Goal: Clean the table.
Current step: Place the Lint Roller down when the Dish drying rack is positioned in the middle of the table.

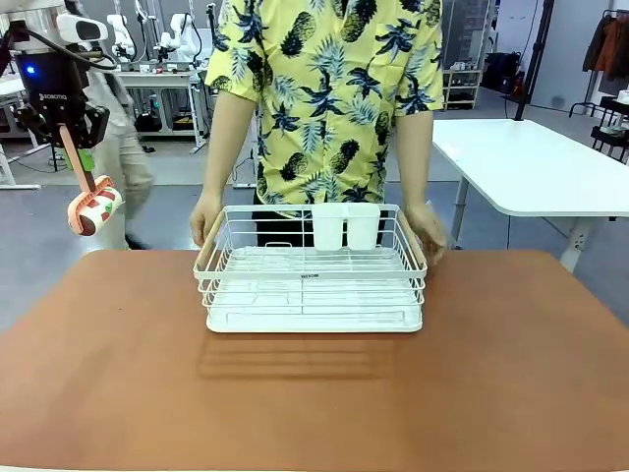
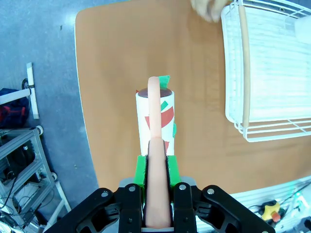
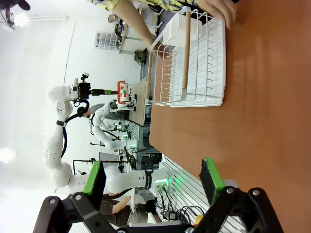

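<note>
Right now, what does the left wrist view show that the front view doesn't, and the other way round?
Left wrist view alone: the lint roller seen from above, and a blue-and-red bag on the floor past the table's edge. Front view alone: the person's shirt, both hands on the dish rack, two white cups inside it, and a white table behind. Shared: the roller, the white rack and the reddish-brown table.

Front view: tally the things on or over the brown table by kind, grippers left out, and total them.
White wire dish rack: 1
White cutlery cups in the rack: 2
Lint roller, held by its handle above the table's left far corner: 1
Person's hands on the rack's ends: 2
Total: 6
</note>
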Motion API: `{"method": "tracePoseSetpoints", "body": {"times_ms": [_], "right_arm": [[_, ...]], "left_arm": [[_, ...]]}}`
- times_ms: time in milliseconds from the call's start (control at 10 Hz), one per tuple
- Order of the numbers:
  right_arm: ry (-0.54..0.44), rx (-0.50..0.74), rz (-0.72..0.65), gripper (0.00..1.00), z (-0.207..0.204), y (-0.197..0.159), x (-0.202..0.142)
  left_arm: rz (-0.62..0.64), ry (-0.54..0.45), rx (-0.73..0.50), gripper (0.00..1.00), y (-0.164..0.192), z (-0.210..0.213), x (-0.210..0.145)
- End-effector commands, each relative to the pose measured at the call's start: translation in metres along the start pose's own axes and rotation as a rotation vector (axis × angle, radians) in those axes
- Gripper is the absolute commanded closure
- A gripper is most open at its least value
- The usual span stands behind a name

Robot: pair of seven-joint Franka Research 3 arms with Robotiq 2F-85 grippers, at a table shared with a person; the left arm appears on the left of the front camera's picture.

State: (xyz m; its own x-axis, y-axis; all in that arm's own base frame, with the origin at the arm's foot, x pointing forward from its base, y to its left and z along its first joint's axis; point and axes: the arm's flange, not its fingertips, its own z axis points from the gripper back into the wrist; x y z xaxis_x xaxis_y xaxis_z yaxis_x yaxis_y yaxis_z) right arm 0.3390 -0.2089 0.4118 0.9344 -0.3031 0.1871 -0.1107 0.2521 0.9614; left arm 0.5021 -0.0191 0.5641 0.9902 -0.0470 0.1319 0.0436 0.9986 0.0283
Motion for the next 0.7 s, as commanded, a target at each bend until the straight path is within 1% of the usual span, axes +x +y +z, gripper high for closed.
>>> {"method": "tracePoseSetpoints", "body": {"times_ms": [0, 600], "right_arm": [[-0.006, 0.009, -0.001, 0.00, -0.0002, 0.0042, -0.0003], [-0.006, 0.009, -0.001, 0.00, -0.0002, 0.0042, -0.0003]], "left_arm": [[-0.001, -0.007, 0.017, 0.79, 0.0025, 0.0034, 0.0019], [-0.001, -0.007, 0.017, 0.79, 0.0025, 0.0034, 0.0019]]}}
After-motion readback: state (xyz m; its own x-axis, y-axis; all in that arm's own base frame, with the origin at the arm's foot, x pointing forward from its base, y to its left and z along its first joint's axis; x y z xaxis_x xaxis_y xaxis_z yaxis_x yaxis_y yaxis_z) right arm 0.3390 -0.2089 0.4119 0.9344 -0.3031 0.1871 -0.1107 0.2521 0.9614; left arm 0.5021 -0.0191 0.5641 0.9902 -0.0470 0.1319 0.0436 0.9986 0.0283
